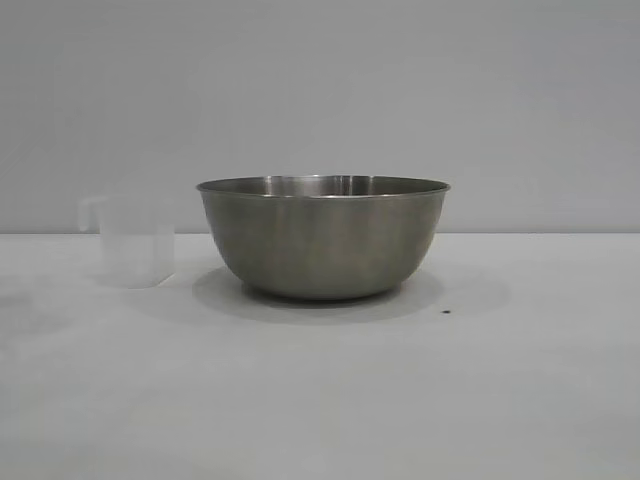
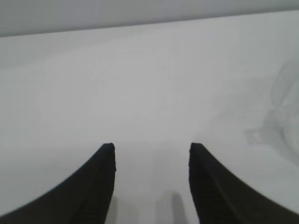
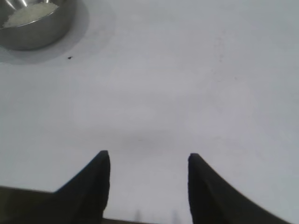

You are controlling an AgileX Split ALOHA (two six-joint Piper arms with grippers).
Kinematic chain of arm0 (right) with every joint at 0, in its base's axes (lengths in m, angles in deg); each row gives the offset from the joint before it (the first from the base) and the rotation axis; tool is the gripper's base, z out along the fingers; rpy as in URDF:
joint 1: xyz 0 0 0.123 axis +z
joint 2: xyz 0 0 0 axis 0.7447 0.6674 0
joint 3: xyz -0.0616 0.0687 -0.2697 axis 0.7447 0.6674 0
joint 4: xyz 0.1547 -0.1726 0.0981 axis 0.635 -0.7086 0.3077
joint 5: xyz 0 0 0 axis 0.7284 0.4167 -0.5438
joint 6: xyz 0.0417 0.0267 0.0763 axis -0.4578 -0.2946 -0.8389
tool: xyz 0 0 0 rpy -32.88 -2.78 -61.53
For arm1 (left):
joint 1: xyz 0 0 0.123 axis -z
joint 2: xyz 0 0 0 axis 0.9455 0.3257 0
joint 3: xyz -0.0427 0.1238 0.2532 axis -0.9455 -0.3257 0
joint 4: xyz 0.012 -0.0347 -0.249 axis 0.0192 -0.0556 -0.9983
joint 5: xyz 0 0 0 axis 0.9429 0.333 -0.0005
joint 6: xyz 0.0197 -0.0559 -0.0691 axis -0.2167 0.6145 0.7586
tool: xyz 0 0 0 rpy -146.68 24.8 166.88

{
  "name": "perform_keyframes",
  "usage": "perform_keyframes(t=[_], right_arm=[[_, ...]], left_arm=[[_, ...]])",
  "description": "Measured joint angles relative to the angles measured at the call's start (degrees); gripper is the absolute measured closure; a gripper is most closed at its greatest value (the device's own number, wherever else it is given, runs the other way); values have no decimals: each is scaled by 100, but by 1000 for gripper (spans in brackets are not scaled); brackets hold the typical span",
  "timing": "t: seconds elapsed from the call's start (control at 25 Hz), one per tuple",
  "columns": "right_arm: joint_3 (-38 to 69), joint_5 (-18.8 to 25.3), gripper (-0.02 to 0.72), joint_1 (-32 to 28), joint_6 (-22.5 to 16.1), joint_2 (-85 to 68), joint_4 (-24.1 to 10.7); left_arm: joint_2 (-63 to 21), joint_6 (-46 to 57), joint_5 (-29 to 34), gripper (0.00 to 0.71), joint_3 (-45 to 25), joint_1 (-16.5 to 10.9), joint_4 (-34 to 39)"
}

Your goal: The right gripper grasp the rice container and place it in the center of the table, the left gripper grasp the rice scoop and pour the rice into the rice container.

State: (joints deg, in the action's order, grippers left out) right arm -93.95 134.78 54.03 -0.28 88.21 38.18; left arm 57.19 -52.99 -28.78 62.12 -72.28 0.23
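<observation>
While neither arm shows in my exterior cam, I can see the stainless-steel rice container [image 1: 323, 238] upright at about the middle of the white table [image 1: 320, 400], throwing a soft shadow round its base. The clear plastic rice scoop [image 1: 132, 241] stands upright just beside it, on the left-arm side, handle pointing away from the bowl; there's a small gap, so the two aren't touching. From this level view I can't tell whether anything's in the scoop. A tiny dark speck [image 1: 446, 311] sits on the table near the bowl's base, on the right-arm side.

Left wrist cam: left gripper [image 2: 152, 147] hangs over bare tabletop w/ jaws apart, nothing between them. The scoop [image 2: 280, 126] shows faintly at the frame edge, off to one side of the fingers [image 2: 93, 186] and well apart from them.

Right wrist cam: right gripper [image 3: 148, 154] also over bare table, jaws apart and holding nothing. The bowl [image 3: 35, 25] is far off in the corner of the frame, well apart from the fingers, w/ white rice [image 3: 28, 14] lying inside it. The speck [image 3: 70, 58] shows just beside the bowl here too.
</observation>
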Motion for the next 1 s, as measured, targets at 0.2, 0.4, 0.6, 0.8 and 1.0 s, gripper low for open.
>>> perform_keyframes(t=[0.2, 0.4, 0.6, 0.8, 1.0], right_arm=[[0, 0, 376, 0, 0, 0, 0], [0, 0, 376, 0, 0, 0, 0], [0, 0, 376, 0, 0, 0, 0], [0, 0, 376, 0, 0, 0, 0], [0, 0, 376, 0, 0, 0, 0]], left_arm=[[-457, 172, 0, 363, -268, 0, -17], [-851, 379, 4, 363, -426, 0, -17], [-1340, 276, 386, 363, -462, 0, -6], [-1885, 167, 939, 363, -494, 0, -6], [-2458, 128, 1603, 363, -507, -3, -6]])
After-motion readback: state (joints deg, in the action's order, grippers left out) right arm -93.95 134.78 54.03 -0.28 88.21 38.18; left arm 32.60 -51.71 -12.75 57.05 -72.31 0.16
